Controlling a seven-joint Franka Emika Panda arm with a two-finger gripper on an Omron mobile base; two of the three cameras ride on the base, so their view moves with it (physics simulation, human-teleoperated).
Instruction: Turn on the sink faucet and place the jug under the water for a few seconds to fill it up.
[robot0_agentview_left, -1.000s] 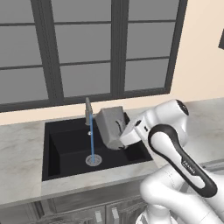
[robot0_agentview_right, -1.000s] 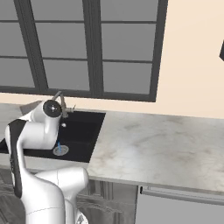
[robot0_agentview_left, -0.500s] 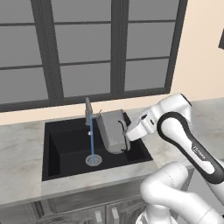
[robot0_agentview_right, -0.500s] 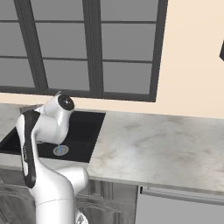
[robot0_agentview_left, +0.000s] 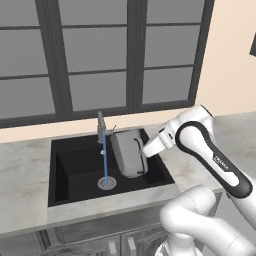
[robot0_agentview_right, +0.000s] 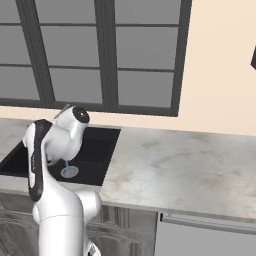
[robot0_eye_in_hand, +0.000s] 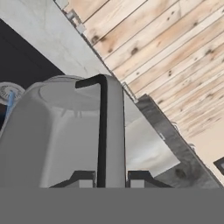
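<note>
Grey marble counter (robot0_agentview_left: 22, 165) at the left, with the black sink (robot0_agentview_left: 75, 172) sunk into it. At the far rim, the sink faucet (robot0_agentview_left: 101, 127), upright, slim and grey-bronze. Straight down from its spout, the water (robot0_agentview_left: 105, 165), a thin blue stream landing on the round silver drain (robot0_agentview_left: 106, 183). Just right of the stream, the jug (robot0_agentview_left: 129, 152), held over the basin and tilted; apart from the water, though close beside it. Right of the jug, the gripper (robot0_agentview_left: 144, 150), jaws pinching the jug's dark loop handle. From the hand camera, two dark fingertips (robot0_eye_in_hand: 81, 178) pressed to either side of that handle, the jug (robot0_eye_in_hand: 61, 131) wide and grey just ahead of them, and a sliver of blue water (robot0_eye_in_hand: 9, 101) at its left edge over the drain (robot0_eye_in_hand: 8, 92). Further right, the white arm bending back from the gripper and down over the near counter edge. From the right base camera, the arm upright before the sink (robot0_agentview_right: 95, 150), with a short piece of the stream (robot0_agentview_right: 67, 165) and the drain (robot0_agentview_right: 69, 172) beside it, and counter (robot0_agentview_right: 190, 165) running on to the right.
</note>
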